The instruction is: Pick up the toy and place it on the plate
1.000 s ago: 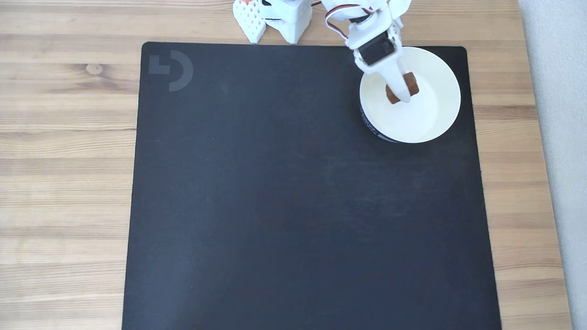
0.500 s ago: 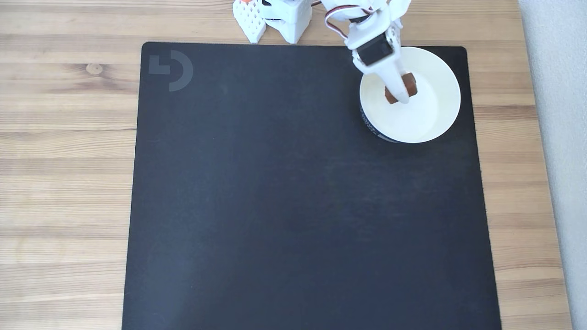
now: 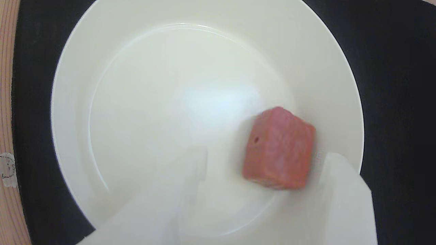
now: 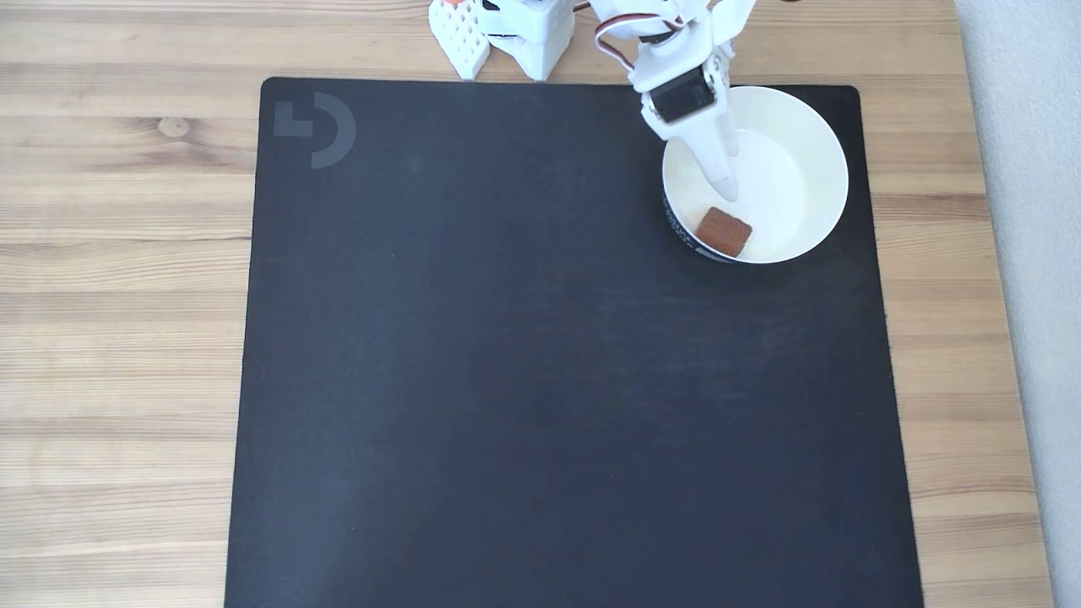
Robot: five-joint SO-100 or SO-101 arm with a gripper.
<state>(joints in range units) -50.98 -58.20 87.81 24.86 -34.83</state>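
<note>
Blurred toy (image 3: 278, 149) lies in plate (image 3: 327, 68); gripper (image 3: 262, 160) fingers apart.

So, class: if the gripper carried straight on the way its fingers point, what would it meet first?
Probably the plate's white inner floor: the gripper points down into it, with the toy lying just beyond. Depth is uncertain.

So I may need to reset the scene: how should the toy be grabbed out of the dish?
Pinch the toy across two opposite flat edges, pincer coming from above: it lies flat near the dish wall, which blocks side approaches.
</note>
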